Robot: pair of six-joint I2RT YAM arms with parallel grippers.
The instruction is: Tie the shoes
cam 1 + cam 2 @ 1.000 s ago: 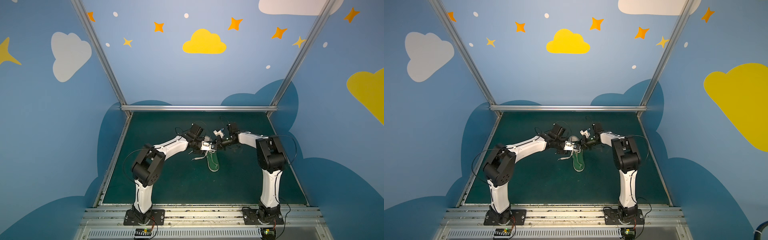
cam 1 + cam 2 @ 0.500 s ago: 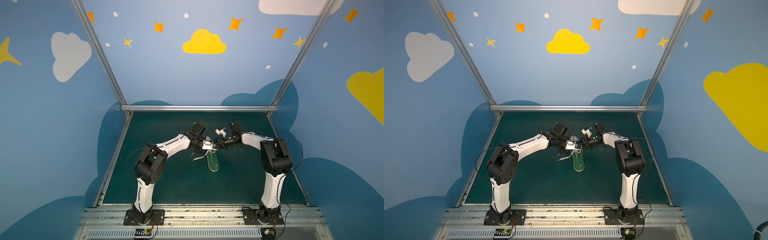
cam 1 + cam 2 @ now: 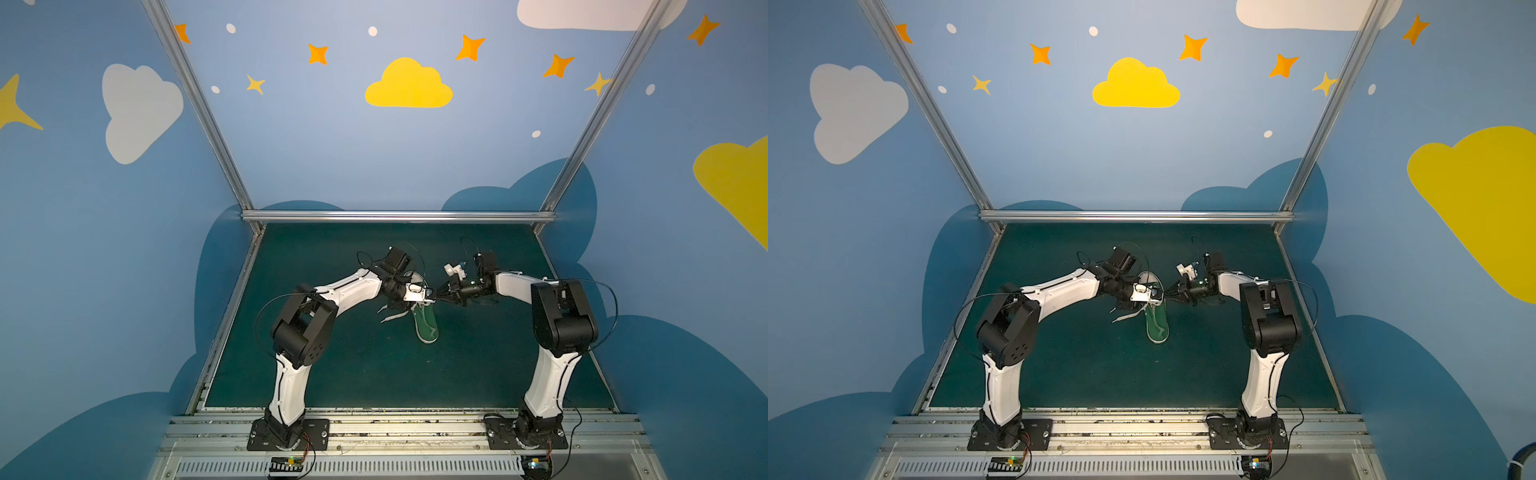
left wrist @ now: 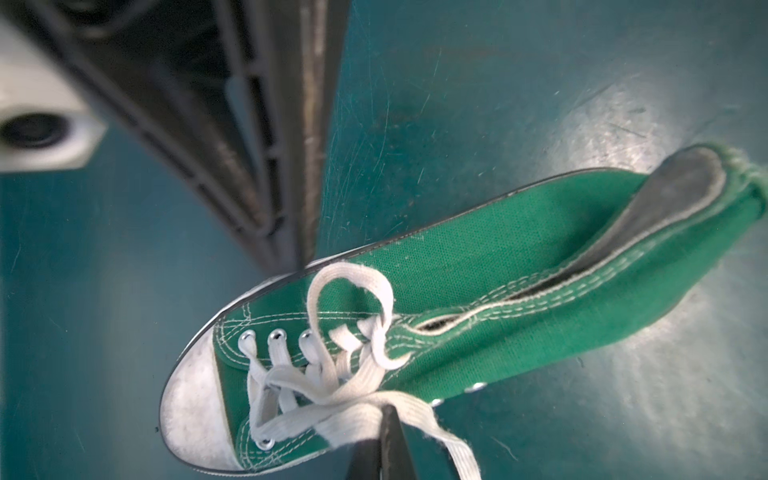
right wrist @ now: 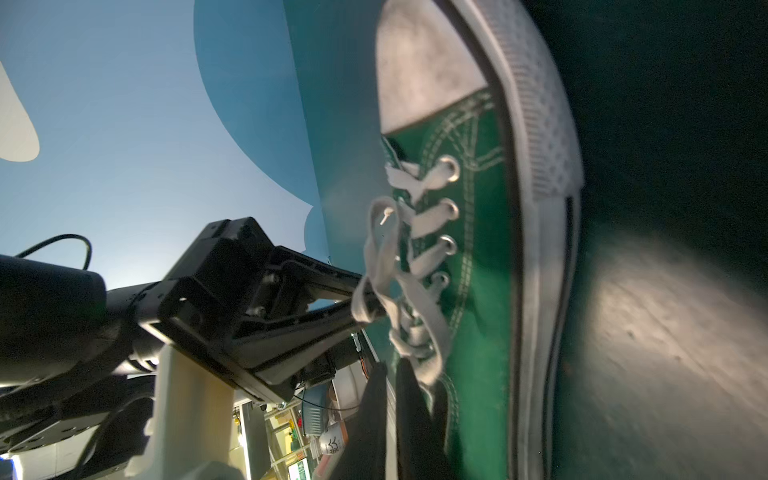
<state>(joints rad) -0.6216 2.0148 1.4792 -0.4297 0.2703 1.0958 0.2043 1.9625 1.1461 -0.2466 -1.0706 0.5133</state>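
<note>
Left hand has edged rightward over the shoe; right hand has retreated slightly.

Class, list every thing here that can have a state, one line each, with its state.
Shoe: on its sole, not yet tied.
Laces: threaded, one loop formed, no bow, one end trailing.
Left hand: shut on laces.
Right hand: shut, near the laces; hold unclear.

sneaker heel cropped, lace end cropped
</note>
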